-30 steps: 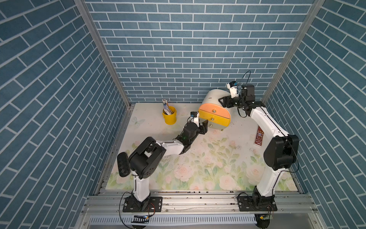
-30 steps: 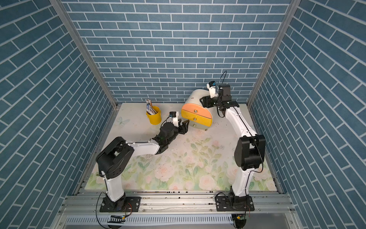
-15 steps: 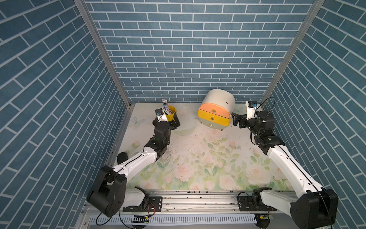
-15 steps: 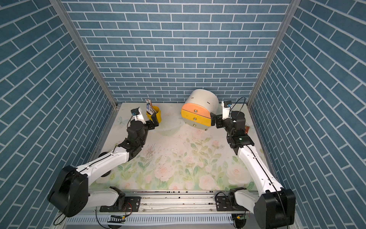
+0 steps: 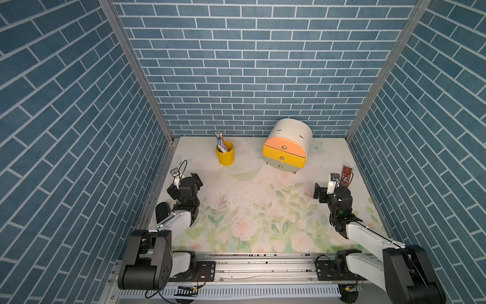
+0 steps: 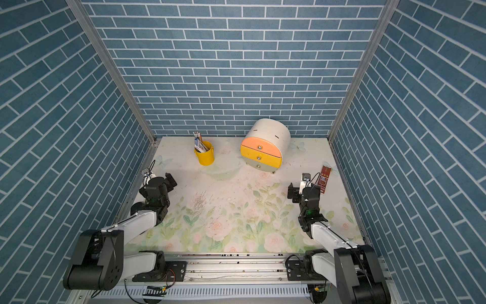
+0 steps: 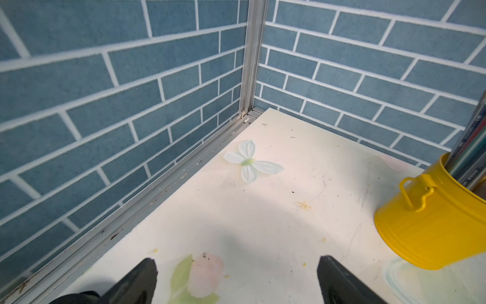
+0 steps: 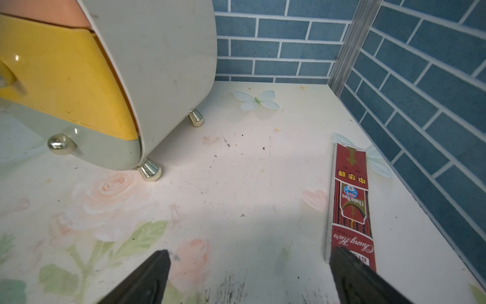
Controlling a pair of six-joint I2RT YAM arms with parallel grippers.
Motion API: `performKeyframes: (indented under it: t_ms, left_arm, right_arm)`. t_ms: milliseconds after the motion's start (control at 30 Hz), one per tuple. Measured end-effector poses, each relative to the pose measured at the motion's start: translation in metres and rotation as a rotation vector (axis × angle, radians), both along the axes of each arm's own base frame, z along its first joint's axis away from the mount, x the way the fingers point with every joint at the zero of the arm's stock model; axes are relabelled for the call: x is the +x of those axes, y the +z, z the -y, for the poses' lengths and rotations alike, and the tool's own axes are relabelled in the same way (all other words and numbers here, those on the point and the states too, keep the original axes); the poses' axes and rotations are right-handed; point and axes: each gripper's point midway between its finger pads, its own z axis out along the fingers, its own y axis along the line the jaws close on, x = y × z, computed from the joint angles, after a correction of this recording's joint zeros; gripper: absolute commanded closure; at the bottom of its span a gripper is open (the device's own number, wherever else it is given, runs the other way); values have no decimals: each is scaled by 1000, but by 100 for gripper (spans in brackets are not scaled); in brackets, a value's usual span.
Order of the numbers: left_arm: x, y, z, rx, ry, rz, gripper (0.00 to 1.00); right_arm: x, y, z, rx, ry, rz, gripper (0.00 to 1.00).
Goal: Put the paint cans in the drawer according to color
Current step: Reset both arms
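Note:
The drawer (image 5: 286,147) (image 6: 265,147) stands at the back right of the floral mat, its peach, yellow-orange and grey fronts all pushed in. The right wrist view shows its lower corner (image 8: 105,79) close by. No paint cans show in any view. My left gripper (image 5: 184,182) (image 7: 236,273) hovers low near the left wall, open, with only bare mat between its fingers. Over on the right side, my right gripper (image 5: 330,188) (image 8: 248,268) is also open and holds nothing, well short of the drawer.
A yellow pencil cup (image 5: 224,154) (image 7: 431,223) stands at the back, left of the drawer. A flat red pencil box (image 5: 346,176) (image 8: 351,205) lies by the right wall, next to my right gripper. Blue brick walls close in three sides.
Both arms have drawn back from the drawer toward the front, the left to the left wall and the right to the right side. Both grippers have opened wider.

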Motion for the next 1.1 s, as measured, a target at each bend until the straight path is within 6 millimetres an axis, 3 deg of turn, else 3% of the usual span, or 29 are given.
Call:
performKeyframes:
  t_ms: [133, 267, 400, 567, 800, 967, 1100]
  left_arm:
    - [-4, 0, -10, 20, 15, 45, 0]
    - [-12, -19, -16, 26, 11, 50, 0]
    - [-12, -30, -6, 38, -64, 54, 0]
    - [-13, -13, 8, 64, -153, 154, 0]
    - [-9, -4, 25, 96, -263, 201, 0]
    - [-2, -19, 37, 109, -332, 158, 0]
    - [2, -16, 42, 124, -350, 163, 0]
  right_arm:
    - [12, 6, 6, -18, -25, 79, 0]
    - [19, 1, 19, -43, -56, 110, 0]
    - [24, 2, 29, -32, -72, 153, 0]
    - [28, -14, 31, -23, -52, 134, 0]
    - [31, -2, 27, -12, -28, 184, 0]
    - [31, 0, 26, -11, -24, 191, 0]
    - [31, 1, 26, -10, -23, 195, 0]
